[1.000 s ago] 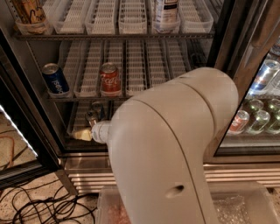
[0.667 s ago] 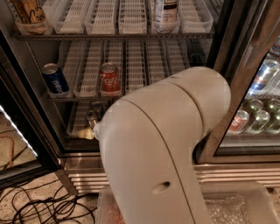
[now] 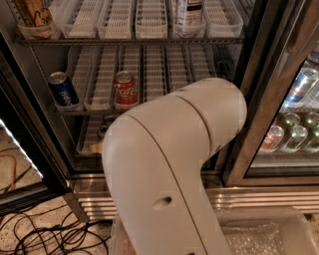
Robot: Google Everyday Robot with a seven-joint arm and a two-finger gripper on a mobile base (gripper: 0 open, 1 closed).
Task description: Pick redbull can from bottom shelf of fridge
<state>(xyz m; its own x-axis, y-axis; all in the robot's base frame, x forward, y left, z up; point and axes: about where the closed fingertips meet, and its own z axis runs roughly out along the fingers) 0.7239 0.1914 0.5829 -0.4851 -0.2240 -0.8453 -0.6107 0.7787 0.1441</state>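
Observation:
The fridge [image 3: 249, 94] stands open in front of me. My big white arm link [image 3: 169, 164] covers most of the bottom shelf [image 3: 87, 135]. Only the top of a slim can [image 3: 105, 123], which I take for the redbull can, shows on that shelf just over the arm's edge. My gripper [image 3: 95, 147] reaches into the bottom shelf at the left, just below and beside that can. Only a small pale tip of it shows; the rest is hidden behind the arm.
A Pepsi can [image 3: 62, 89] and a Coca-Cola can [image 3: 124, 89] stand on the middle shelf, a white bottle [image 3: 188, 14] on the top one. The neighbouring cooler [image 3: 294, 134] at right is packed with cans. Cables [image 3: 45, 234] lie on the floor left. The ribbed steel base [image 3: 259, 196] runs below.
My arm link has swung left and fills more of the view, covering more of the bottom shelf and the can. The gripper tip has shifted slightly right.

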